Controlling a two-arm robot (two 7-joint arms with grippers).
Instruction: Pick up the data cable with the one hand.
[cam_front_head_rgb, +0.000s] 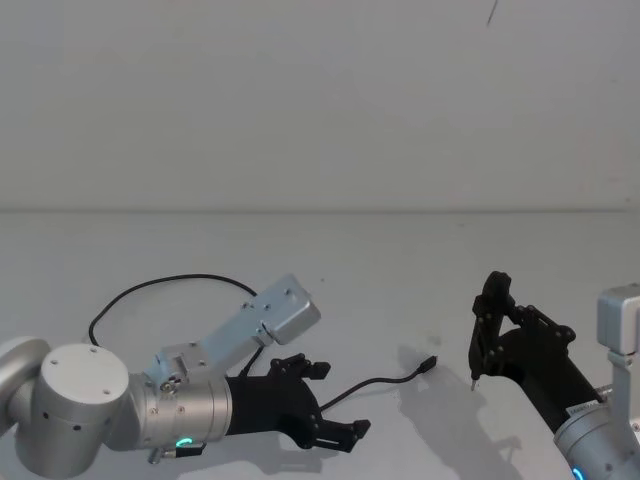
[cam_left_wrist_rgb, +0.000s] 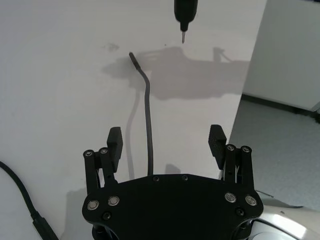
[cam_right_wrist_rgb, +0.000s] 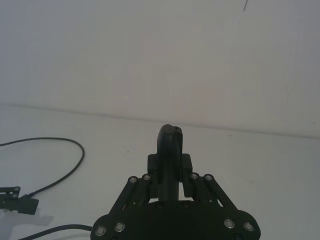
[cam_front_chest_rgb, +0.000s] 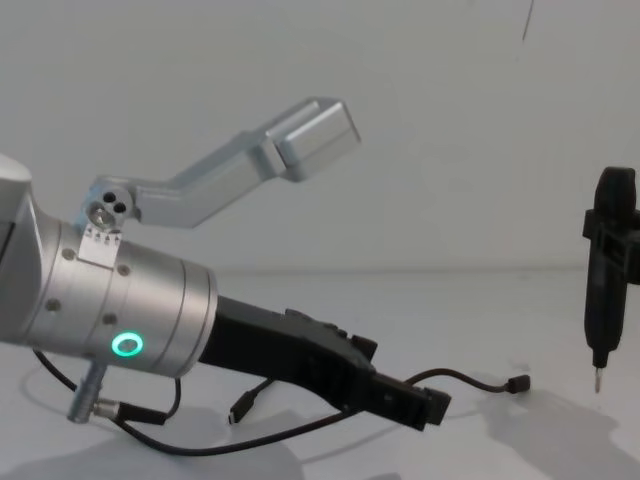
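Middle of thin black data cable (cam_left_wrist_rgb: 148, 115) hidden under chunky black left end effector (cam_left_wrist_rgb: 165, 139), silver right arm (cam_front_head_rgb: 603, 438) cropped at edge

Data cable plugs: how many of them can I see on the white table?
2. One small dark plug ends the thin black data cable near the slim black pin-tipped tool in the right gripper; the other plug lies under the base of the open left gripper.

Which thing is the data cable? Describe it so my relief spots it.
On the white table, find the left gripper. The data cable is the thin black cord running out between its open jaws to a small plug, unlike the rigid pin-tipped stick in the right gripper.
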